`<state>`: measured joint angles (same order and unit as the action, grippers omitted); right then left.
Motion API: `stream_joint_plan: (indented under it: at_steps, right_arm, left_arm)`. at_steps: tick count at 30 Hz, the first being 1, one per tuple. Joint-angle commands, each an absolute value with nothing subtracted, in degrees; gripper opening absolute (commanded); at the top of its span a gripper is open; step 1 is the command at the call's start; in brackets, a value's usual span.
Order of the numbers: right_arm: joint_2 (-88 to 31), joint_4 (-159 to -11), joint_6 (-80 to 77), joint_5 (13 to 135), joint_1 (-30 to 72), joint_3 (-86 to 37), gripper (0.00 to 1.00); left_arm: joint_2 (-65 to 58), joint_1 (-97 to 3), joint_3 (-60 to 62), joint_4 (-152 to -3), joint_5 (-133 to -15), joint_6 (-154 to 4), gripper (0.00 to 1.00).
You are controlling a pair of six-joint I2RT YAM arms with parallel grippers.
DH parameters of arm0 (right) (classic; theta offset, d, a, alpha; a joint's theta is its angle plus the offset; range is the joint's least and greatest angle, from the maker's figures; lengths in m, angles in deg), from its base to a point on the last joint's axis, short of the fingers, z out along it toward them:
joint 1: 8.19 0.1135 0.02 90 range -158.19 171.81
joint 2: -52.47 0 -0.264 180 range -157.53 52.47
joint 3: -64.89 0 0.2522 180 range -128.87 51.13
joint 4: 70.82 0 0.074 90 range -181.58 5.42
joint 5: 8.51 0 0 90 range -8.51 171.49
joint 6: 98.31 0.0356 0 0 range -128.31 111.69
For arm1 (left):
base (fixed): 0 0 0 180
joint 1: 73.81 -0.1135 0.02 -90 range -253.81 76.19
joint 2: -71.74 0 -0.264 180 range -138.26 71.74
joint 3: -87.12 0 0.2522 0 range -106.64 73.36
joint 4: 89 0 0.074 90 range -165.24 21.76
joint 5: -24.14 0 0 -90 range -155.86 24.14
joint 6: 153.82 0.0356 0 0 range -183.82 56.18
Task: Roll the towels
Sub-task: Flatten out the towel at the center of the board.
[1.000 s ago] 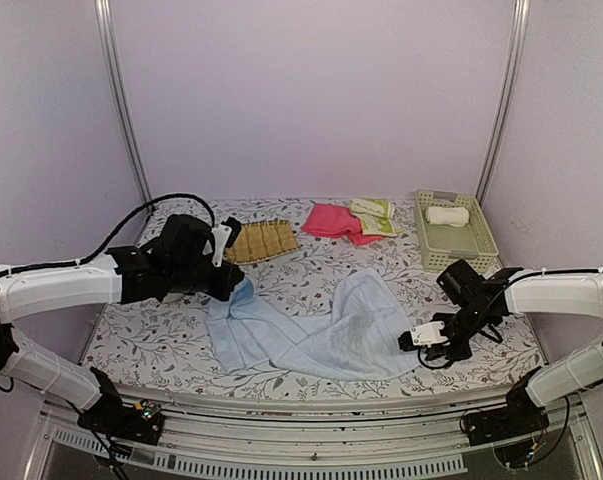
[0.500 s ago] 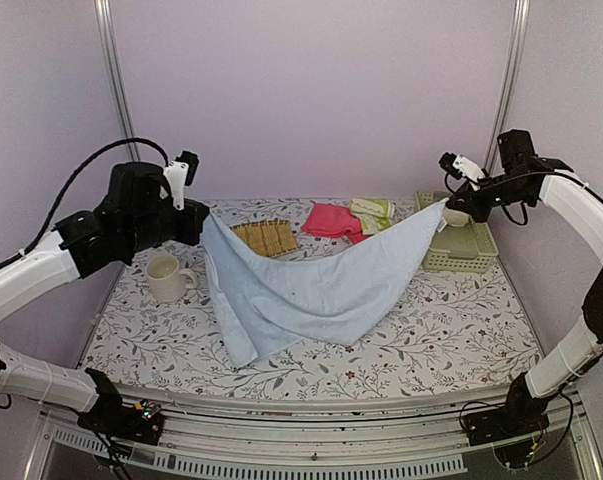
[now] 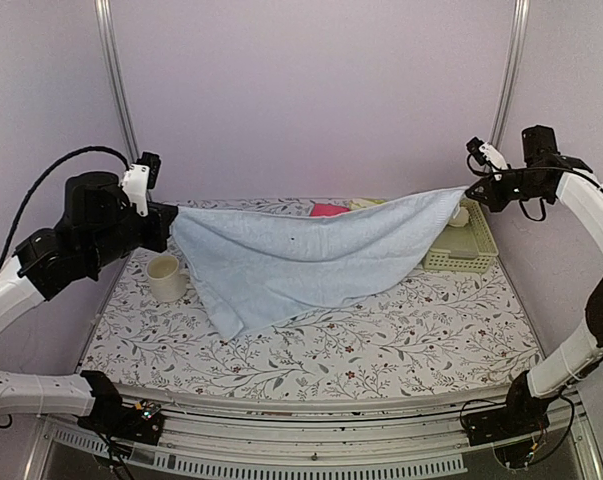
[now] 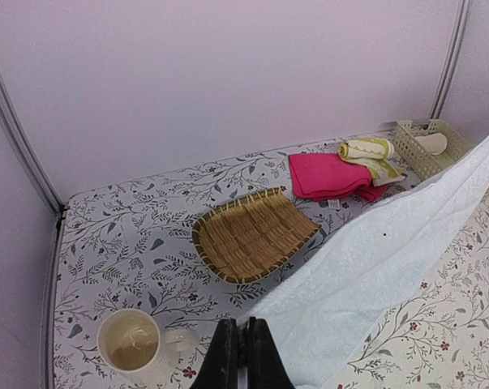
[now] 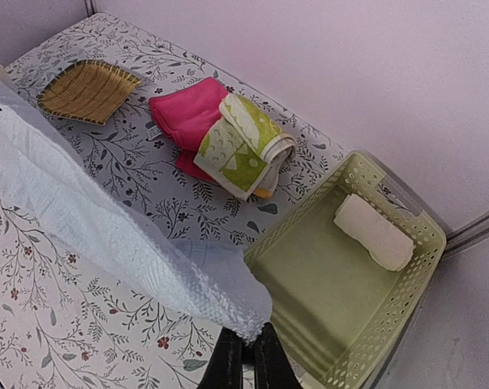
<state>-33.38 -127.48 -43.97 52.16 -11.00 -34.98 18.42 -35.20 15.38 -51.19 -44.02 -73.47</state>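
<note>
Floral-print cloth covers the table (image 3: 381,350), with pale lilac walls behind it. At nine o'clock in the overhead view we see the left gripper (image 3: 168,224) raised above the surface. Its fingers are pressed together on one corner of the light blue towel (image 3: 301,260), and its wrist view shows no gap between them. Just below it, near eight o'clock, a cream mug (image 3: 166,277) stands upright. The blue towel hangs in the air, stretched almost taut across the middle from nine to three o'clock. One loose corner droops toward the table near seven o'clock; we cannot tell whether it touches. Behind the towel, toward twelve o'clock, lies the tan woven tray (image 4: 252,235), and to its right the pink towel (image 4: 325,174). The yellow-green towel (image 4: 370,154) is folded and rests partly on the pink one's right edge. At two o'clock sits the pale green basket (image 5: 329,279), with a rolled cream towel (image 5: 374,231) at its far end. At three o'clock the right gripper (image 3: 473,190) is lifted above the basket, its fingers clamped tight on the blue towel's opposite corner.
</note>
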Motion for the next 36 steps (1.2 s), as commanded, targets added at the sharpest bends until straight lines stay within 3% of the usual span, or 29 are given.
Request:
stream_joint_plan:
  at_steps: [1, 14, 20, 23, 27, 32, 36]
  right_arm:
    - [-27.0, -127.8, -42.1, 51.6, -12.3, -33.5, 0.03]
    - [-1.9, -133.6, -42.1, 53.7, -13.5, -30.2, 0.03]
    - [4.2, -136.5, -42.1, 54.5, -13.5, -28.2, 0.03]
    - [2.7, -136.1, -43.2, 57.0, -13.5, -23.8, 0.03]
    - [-2.9, -132.7, -45.8, 59.2, -13.6, -14.1, 0.03]
    - [-17.0, -125.8, -47.4, 58.8, -13.5, -7.7, 0.04]
    - [-31.0, -119.0, -45.7, 60.1, -13.4, -11.1, 0.05]
  left_arm:
    - [22.9, -36.0, 15.6, -49.0, -44.9, -73.6, 0.0]
    - [38.4, -36.0, 5.5, -33.0, -52.9, -68.6, 0.0]
    - [43.2, -36.1, 5.9, -31.4, -54.9, -71.7, 0.0]
    - [43.8, -36.0, 9.6, -31.4, -50.2, -74.6, 0.0]
    - [38.2, -36.0, 18.2, -36.0, -53.7, -76.9, 0.0]
    - [20.4, -37.6, 21.8, -44.2, -47.5, -78.9, 0.0]
    - [3.2, -44.6, 19.8, -51.3, -52.7, -78.5, 0.0]
